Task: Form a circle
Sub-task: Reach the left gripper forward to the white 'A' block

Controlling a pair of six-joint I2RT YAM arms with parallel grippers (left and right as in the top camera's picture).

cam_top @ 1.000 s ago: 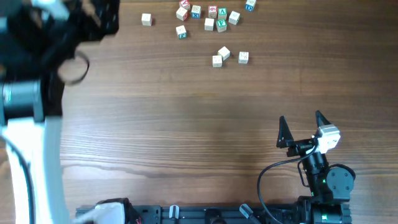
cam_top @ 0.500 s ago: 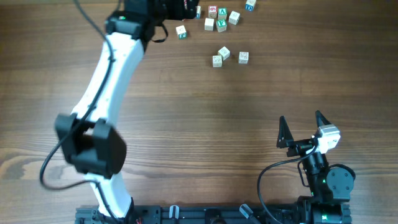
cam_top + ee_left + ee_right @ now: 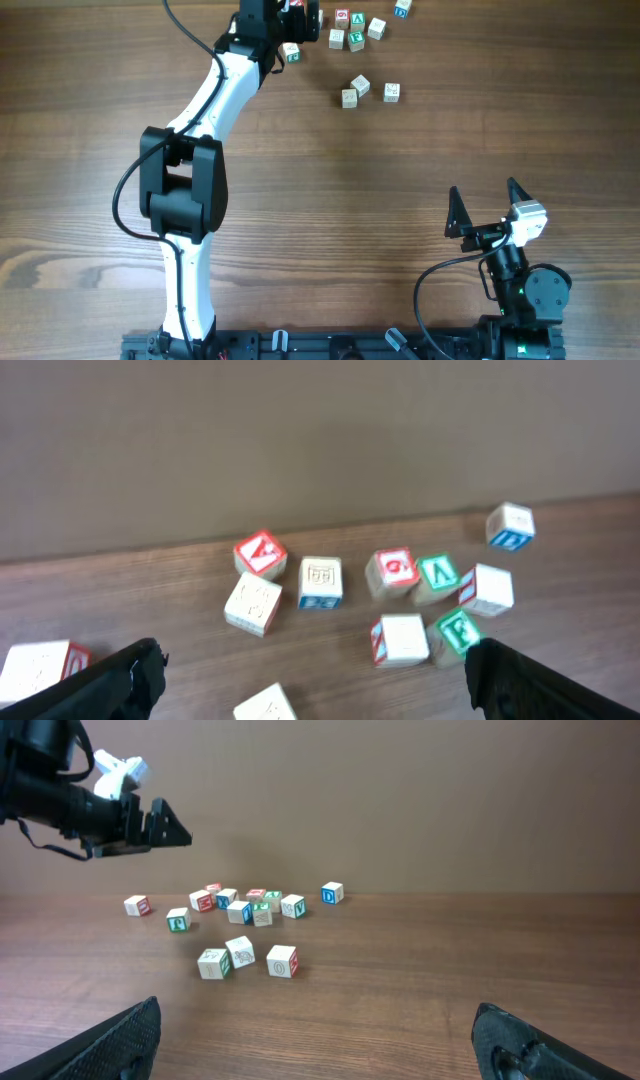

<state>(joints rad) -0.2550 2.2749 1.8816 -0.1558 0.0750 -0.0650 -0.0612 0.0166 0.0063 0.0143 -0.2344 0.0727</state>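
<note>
Overhead
Table (image 3: 330, 200): brown wood grain, filling the view.
Left arm (image 3: 225, 90): white and black, stretched from the near edge to the far edge.
Left claw (image 3: 308, 18): at the far edge, over the left end of the far cubes; too dark here to tell its spread.
Far cubes (image 3: 356, 40): loose cluster along the far edge, with red, green and blue prints.
Cube trio (image 3: 360, 86): pale, just nearer than that cluster, right of centre; two close together, the third a little apart to the right, not a ring.
Right claw (image 3: 483, 190): near right, spread wide over bare table, well apart from all cubes.

Left wrist
Left claw: dark fingers at both near corners, spread wide, pinching nothing; one pale cube lies between them, touching neither.
Far cubes: scattered just ahead.

Right wrist
Right claw: fingers at both near corners, spread wide.
Cube trio: ahead, left of centre.
Far cubes: behind the trio.
Left claw: hanging above their left end.
</note>
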